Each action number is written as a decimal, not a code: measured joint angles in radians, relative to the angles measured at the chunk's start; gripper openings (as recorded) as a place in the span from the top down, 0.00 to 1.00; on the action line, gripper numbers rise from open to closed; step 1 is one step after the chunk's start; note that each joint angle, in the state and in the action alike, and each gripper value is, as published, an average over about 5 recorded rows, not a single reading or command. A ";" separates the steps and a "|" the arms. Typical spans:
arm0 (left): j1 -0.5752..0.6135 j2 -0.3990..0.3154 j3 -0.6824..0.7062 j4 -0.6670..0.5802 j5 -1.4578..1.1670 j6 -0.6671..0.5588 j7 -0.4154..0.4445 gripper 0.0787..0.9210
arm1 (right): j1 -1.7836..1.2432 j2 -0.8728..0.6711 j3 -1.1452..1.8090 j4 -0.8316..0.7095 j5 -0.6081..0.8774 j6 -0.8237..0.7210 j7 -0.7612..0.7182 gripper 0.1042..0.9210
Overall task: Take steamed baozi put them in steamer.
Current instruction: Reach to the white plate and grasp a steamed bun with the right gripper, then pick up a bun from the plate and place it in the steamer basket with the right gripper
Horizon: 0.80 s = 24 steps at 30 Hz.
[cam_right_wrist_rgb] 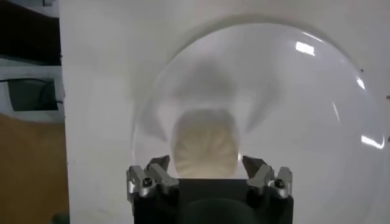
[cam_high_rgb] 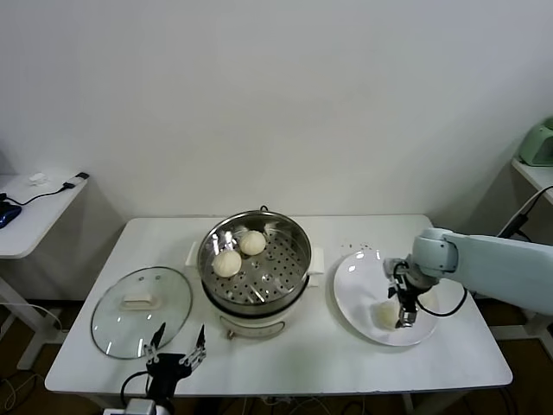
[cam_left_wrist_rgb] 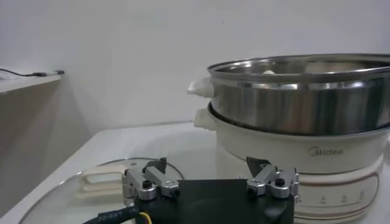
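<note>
Two cream-white baozi (cam_high_rgb: pixel 252 242) (cam_high_rgb: pixel 227 262) lie on the perforated tray of the shiny steamer (cam_high_rgb: pixel 299 240) at the table's middle. A third baozi (cam_high_rgb: pixel 384 313) sits on the white plate (cam_high_rgb: pixel 354 281) to the right. My right gripper (cam_high_rgb: pixel 404 316) is down over this bun. In the right wrist view the baozi (cam_right_wrist_rgb: pixel 205 143) fills the space between the fingers (cam_right_wrist_rgb: pixel 159 165), with slim gaps on both sides; the right gripper (cam_right_wrist_rgb: pixel 206 161) is open. My left gripper (cam_high_rgb: pixel 177 347) waits open and empty at the front table edge, facing the steamer (cam_left_wrist_rgb: pixel 304 97).
A glass lid (cam_high_rgb: pixel 138 311) with a white handle lies flat left of the steamer, just ahead of the left gripper (cam_left_wrist_rgb: pixel 210 164). A small side table (cam_high_rgb: pixel 34 207) with cables stands at far left. Another table edge with a green object (cam_high_rgb: pixel 539 145) is at far right.
</note>
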 measured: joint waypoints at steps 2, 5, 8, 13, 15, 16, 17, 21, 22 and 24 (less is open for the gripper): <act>0.001 0.000 -0.001 0.000 0.000 0.000 0.000 0.12 | -0.004 0.001 0.004 -0.002 -0.002 -0.001 0.000 0.27; 0.002 0.000 -0.001 -0.002 0.001 0.000 0.000 0.12 | -0.006 0.003 0.010 -0.003 -0.006 -0.001 -0.002 0.31; 0.004 0.000 -0.001 -0.006 0.002 0.001 0.000 0.12 | -0.004 0.004 0.014 -0.002 -0.007 0.000 -0.006 0.33; 0.007 -0.001 0.000 -0.013 0.003 0.005 0.000 0.12 | 0.022 0.006 0.007 0.008 -0.004 0.011 -0.020 0.35; 0.007 -0.002 0.003 -0.017 0.005 0.007 0.001 0.12 | 0.048 0.010 -0.005 0.013 0.000 0.021 -0.032 0.35; 0.007 -0.002 0.004 -0.019 0.006 0.008 0.001 0.12 | 0.066 0.013 -0.014 0.015 0.002 0.027 -0.038 0.35; 0.007 -0.003 0.005 -0.021 0.007 0.009 0.001 0.12 | 0.085 0.015 -0.024 0.017 0.006 0.034 -0.045 0.35; 0.009 -0.004 0.009 -0.029 0.013 0.010 0.002 0.12 | 0.189 0.033 -0.074 0.020 0.030 0.071 -0.082 0.36; 0.010 -0.004 0.010 -0.030 0.014 0.010 0.002 0.12 | 0.220 0.041 -0.088 0.019 0.038 0.082 -0.093 0.36; 0.013 -0.005 0.010 -0.033 0.016 0.010 0.002 0.12 | 0.283 0.058 -0.109 0.014 0.054 0.107 -0.116 0.35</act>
